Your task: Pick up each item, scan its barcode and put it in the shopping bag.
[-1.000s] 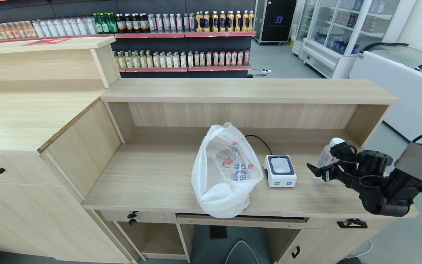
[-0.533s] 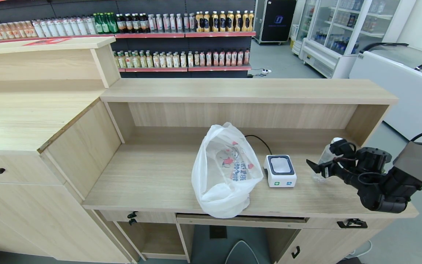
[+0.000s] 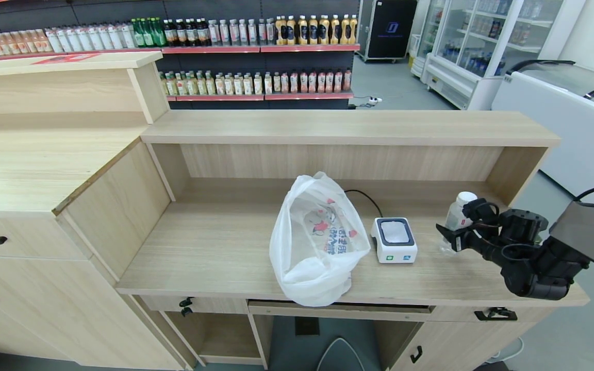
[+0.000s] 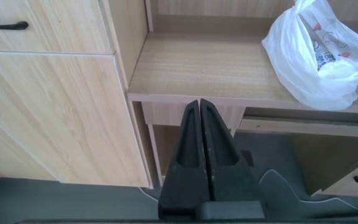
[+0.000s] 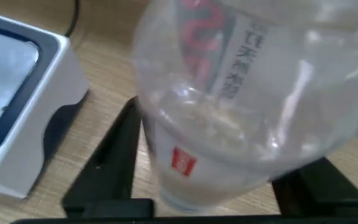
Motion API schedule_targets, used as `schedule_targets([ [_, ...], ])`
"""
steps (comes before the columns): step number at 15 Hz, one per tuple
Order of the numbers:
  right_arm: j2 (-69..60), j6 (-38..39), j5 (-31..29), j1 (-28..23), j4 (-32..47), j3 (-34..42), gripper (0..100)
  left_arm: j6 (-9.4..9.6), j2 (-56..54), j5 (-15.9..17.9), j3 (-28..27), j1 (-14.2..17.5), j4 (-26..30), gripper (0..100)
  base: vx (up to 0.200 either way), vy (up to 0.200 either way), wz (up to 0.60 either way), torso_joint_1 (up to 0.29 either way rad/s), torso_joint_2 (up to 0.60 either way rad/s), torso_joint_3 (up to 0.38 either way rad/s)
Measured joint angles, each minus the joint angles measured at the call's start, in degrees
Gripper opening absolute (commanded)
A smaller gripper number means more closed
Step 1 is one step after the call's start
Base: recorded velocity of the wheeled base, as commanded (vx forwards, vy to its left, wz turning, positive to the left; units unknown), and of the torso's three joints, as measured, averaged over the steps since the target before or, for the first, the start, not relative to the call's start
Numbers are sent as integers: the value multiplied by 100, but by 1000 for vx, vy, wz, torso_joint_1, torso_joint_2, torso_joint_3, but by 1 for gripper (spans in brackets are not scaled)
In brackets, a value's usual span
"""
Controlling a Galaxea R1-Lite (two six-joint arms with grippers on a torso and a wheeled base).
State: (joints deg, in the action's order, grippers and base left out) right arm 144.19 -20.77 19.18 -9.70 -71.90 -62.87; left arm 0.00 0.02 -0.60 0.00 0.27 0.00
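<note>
The right pincer (image 3: 449, 234) is clamped on the clear bottle (image 3: 457, 215), near the scanner (image 3: 394, 240) that stands on the surface (image 3: 214, 247). The left pincer (image 4: 199, 106) is pressed fully together.

A clear, white-capped bottle (image 3: 455, 215) is held slightly tilted in the right tool (image 3: 456, 229), near the white scanner (image 3: 394, 239). The white shopping bag (image 3: 317, 242) is stood open on the desk (image 3: 214, 247), just left of the scanner.

Clear bottle (image 3: 455, 220), white cap (image 3: 466, 197); white bag (image 3: 302, 257), seemingly red-and-blue print (image 3: 328, 232); white, dark-rimmed scanner (image 3: 394, 240).
</note>
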Motion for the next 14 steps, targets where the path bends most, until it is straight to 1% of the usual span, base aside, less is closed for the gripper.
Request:
schedule_targets([
  [7,5,104,-16,-10,145,-282,0,0,0,2,0,-5,0,0,0,0,0,0,0,0],
  [10,-243,767,-13,-11,233,-246,0,0,0,0,0,-2,0,0,0,0,0,0,0,0],
  [12,-657,1331,-2,-10,666,-138,0,0,0,0,0,0,0,0,0,0,0,0,0,0],
  [14,-1335,2011,55,6,1187,105,0,0,0,0,0,-2,0,0,0,0,0,0,0,0],
])
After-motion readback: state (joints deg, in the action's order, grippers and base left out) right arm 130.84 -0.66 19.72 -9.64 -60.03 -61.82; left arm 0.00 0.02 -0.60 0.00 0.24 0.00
